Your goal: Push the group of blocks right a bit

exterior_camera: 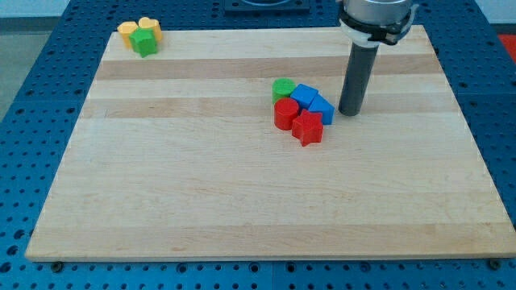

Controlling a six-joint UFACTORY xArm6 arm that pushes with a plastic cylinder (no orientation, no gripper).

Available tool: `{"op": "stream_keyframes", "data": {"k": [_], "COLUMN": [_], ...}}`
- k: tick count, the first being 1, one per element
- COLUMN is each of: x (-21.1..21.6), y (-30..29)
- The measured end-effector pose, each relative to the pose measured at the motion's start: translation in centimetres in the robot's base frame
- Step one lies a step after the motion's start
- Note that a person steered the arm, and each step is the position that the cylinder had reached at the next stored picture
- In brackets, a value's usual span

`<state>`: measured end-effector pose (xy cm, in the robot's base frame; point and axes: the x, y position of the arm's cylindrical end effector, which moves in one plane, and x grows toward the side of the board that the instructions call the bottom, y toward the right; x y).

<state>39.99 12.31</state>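
A group of blocks sits a little right of the board's middle: a green cylinder [283,89], a blue cube [304,96], a blue block [322,109], a red cylinder [285,114] and a red star-shaped block [308,128]. They touch one another. My tip [349,112] rests on the board just right of the blue block, a small gap away from it. The rod rises straight up to the arm's mount at the view's top.
A second cluster sits at the board's top left corner: a yellow block [127,31], a yellow heart-shaped block [150,26] and a green block [145,42]. The wooden board [242,201] lies on a blue perforated table.
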Motion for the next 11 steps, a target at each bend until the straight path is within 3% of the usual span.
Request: {"op": "stream_keyframes", "data": {"k": [3,6,9,11], "x": [0.3,-0.4,-10.1,-10.6], "y": [-3.2,-0.2,-3.4,-9.0]}}
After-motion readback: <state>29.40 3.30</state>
